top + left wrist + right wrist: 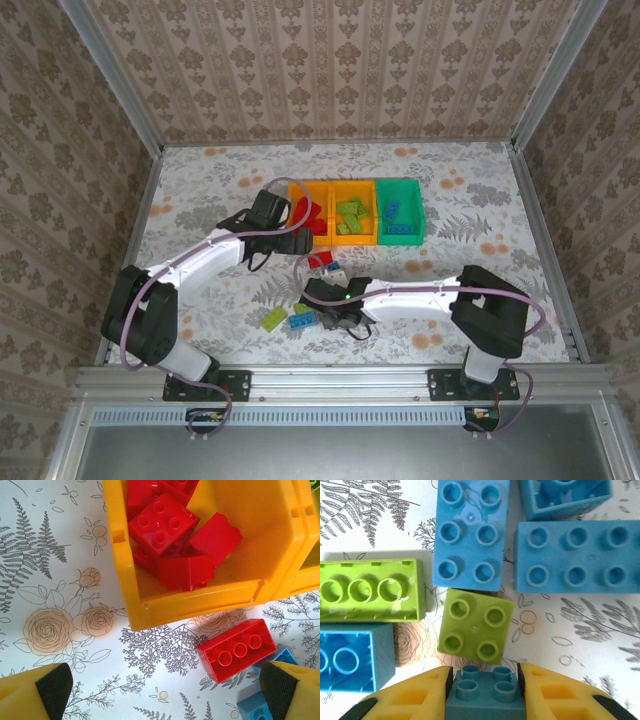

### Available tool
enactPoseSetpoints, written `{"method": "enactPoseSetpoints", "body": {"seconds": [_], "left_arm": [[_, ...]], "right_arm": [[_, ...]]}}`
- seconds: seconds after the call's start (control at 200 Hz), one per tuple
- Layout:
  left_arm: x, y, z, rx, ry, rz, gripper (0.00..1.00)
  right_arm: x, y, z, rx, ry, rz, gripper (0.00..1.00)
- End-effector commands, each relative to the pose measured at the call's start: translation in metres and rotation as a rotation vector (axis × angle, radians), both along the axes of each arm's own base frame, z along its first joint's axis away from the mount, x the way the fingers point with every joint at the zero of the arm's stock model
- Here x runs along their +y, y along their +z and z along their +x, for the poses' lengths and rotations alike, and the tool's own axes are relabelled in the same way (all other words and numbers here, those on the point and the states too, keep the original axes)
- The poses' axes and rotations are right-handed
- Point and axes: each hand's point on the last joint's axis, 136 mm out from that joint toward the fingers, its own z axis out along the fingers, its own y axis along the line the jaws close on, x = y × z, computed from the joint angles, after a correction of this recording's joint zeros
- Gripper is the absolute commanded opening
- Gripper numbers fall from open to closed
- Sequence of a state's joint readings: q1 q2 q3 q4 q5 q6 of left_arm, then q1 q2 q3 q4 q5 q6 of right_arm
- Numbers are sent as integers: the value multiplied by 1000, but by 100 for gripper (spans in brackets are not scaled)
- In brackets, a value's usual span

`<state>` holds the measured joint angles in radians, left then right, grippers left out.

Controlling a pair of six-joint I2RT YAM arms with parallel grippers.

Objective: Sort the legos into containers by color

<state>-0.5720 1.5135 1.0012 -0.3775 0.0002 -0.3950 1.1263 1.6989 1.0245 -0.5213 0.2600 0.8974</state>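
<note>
Nearest you, by the near edge of the surface (230, 300) and about midway along it, your right tool (485, 682) is clenched on a small blue brick (485, 697). Its yellow fingers (415, 700) press against two opposite sides, and the brick's studs face up. Just beyond it lies a loose cluster of a square lime brick (476, 630), a longer lime brick (370, 590) and several blue bricks (470, 535), packed close with some touching. Taking the brick at the cluster's near edge looks sensible, because its sides are free for the fingers.

Further in, your left tool (165, 695) hangs released, its black pads (52, 685) spread wide above the surface. A long red brick (236, 650) lies below it, nearer the right-hand pad and just outside the near wall of the left orange-yellow bin (125, 580). The wide spread reads as readiness to straddle that brick.

Beyond, toward the far edge, the three bins stand touching in a row. The left one holds red bricks (160, 525), the middle orange-yellow bin (354, 183) holds lime ones, and the green bin (400, 181) at the right end holds blue. On that pattern, the brick you hold belongs in the green bin.

No brand, label or writing can be read. The stud tops are too soft to show any mark.
</note>
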Motion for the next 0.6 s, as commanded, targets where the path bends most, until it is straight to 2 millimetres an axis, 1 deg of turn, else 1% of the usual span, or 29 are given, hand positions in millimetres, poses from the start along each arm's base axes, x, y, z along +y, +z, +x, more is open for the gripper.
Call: {"method": "enactPoseSetpoints", "body": {"seconds": [0.0, 0.08, 0.205, 0.265, 0.33, 0.41, 0.435, 0.445, 0.46, 0.595], "left_arm": [[10, 0, -6, 3, -4, 29, 100], [10, -1, -7, 6, -1, 25, 100], [10, -1, -8, 8, -2, 22, 100], [11, 0, -8, 5, -2, 23, 100], [11, 1, -9, 2, -3, 24, 100], [12, 1, -11, 6, -6, 24, 100], [12, 0, -12, 10, -6, 24, 100], [12, -1, -13, 11, -7, 25, 100], [13, -1, -13, 13, -6, 25, 100], [14, -8, -23, 41, -5, 25, 100]], "right_arm": [[-19, 15, 0, -31, -28, -15, 34], [-28, 15, 4, -39, -40, -22, 34], [-47, 20, 12, -52, -67, -52, 34], [-57, 27, 18, -74, -78, -55, 34], [-70, 40, 27, -103, -98, -47, 34], [-89, 55, 44, -138, -134, -18, 34], [-96, 55, 49, -137, -148, -20, 34], [-99, 62, 52, -152, -158, -1, 34], [-104, 66, 56, -163, -166, 8, 34], [-143, 91, 96, -231, -246, 40, 34]]}}
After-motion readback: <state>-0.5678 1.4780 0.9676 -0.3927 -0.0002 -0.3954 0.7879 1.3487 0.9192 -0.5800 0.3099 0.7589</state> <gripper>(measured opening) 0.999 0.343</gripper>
